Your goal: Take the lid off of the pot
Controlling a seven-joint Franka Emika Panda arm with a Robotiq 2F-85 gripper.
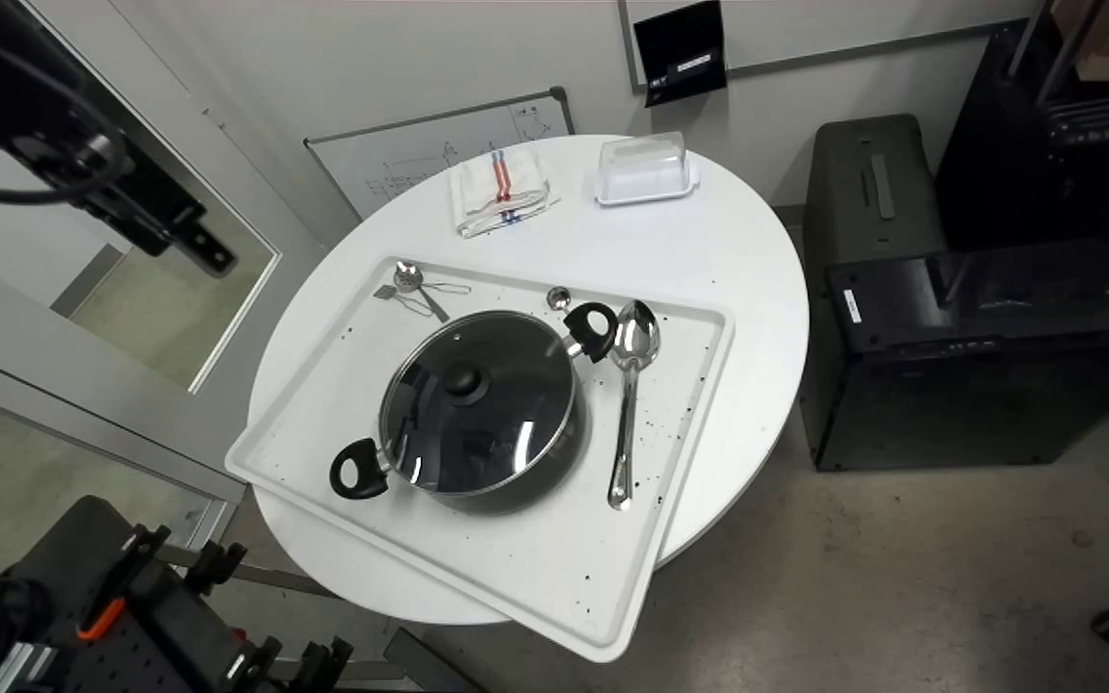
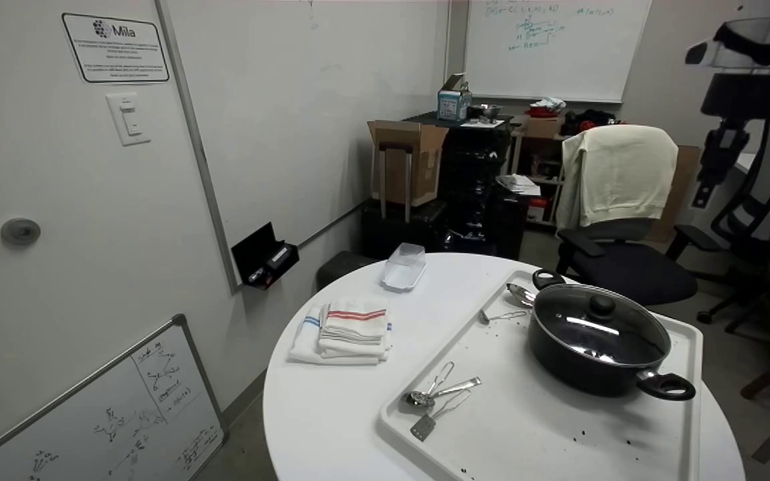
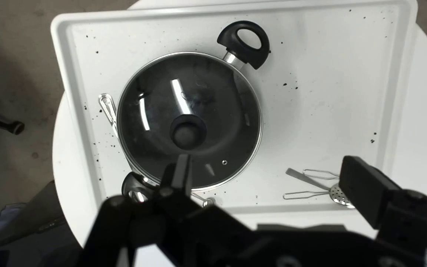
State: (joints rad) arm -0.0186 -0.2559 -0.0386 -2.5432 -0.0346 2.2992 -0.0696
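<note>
The lid is a domed clear-glass disc with a metal rim and a dark centre knob. It sits on the black pot, covering it. Lid and pot also show in the other exterior view, and the lid shows from above in the wrist view. My gripper is open and empty, its fingers wide apart. It hovers well above the tray; the left finger overlaps the lid's lower edge in the wrist view. The gripper is also high up in both exterior views, apart from the pot.
The pot stands on a white tray on a round white table. A large spoon, a small ladle and small utensils lie around it. Folded towels and a clear-lidded dish stand behind the tray.
</note>
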